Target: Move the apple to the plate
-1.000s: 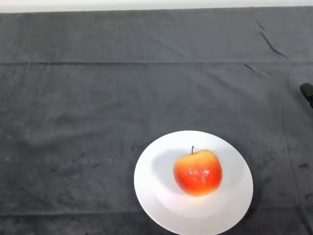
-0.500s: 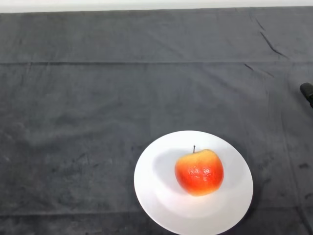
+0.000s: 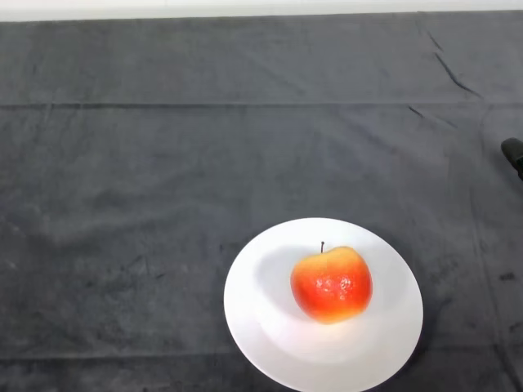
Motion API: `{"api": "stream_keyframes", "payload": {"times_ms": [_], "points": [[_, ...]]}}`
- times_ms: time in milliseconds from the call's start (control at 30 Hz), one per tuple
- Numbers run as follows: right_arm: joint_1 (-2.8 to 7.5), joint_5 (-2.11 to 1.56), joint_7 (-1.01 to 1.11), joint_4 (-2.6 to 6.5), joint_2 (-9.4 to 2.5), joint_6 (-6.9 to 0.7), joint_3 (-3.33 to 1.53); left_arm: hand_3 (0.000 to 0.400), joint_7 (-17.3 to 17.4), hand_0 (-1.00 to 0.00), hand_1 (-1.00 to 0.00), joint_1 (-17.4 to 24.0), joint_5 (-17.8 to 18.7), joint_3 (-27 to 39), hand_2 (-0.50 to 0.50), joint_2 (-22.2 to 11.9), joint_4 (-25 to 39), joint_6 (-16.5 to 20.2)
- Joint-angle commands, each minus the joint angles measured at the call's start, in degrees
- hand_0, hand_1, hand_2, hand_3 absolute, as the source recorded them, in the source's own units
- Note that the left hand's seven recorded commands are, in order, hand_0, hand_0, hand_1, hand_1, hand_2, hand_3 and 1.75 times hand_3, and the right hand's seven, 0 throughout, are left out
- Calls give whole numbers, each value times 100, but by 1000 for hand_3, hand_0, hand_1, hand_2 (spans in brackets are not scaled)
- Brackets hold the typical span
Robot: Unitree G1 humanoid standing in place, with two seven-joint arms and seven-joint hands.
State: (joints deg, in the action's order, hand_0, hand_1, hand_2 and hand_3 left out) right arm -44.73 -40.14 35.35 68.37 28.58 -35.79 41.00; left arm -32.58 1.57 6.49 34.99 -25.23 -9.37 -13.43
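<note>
Apple point(image 3: 331, 284) and plate point(image 3: 252, 328) are together in front of me: the fruit rests on the white plate, touching its bare inner face, a little right of the plate's middle and well inside the rim. It stands upright. Its short dark stem point(image 3: 322, 247) points up and away from me. The skin is red-orange over most of the body, going yellow at the shoulder near the stem, with small bright glints on the near side. A soft grey shadow lies on the plate just left of the apple.

The plate is round and plain. It lies flat low in my view and somewhat toward my right, and the bottom edge of the view cuts off its near rim. A darker shadow hugs its right and lower-right edge on the cloth.

The surface point(image 3: 122, 204) is covered all over by a dark grey cloth. One long straight fold line point(image 3: 204, 104) runs from side to side across its far part, and a fainter one runs the same way near me, level with the plate's lower half. At the far right a thin slanting crease point(image 3: 453, 73) runs down the cloth. Beyond the far edge of the cloth a pale strip point(image 3: 245, 8) runs along the top of the view.

At the right edge, well apart from the plate, a small black object point(image 3: 512, 153) pokes into view; I cannot tell what it is.
</note>
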Motion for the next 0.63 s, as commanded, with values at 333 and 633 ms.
{"api": "stream_keyframes", "payload": {"times_ms": [333,633], "points": [[48,-1,56,71,308,43,60,0,-63,0,0,67,50,119,0,2,-26,-32],[48,-1,56,71,308,43,60,0,-67,0,0,96,56,121,0,9,46,-2]]}}
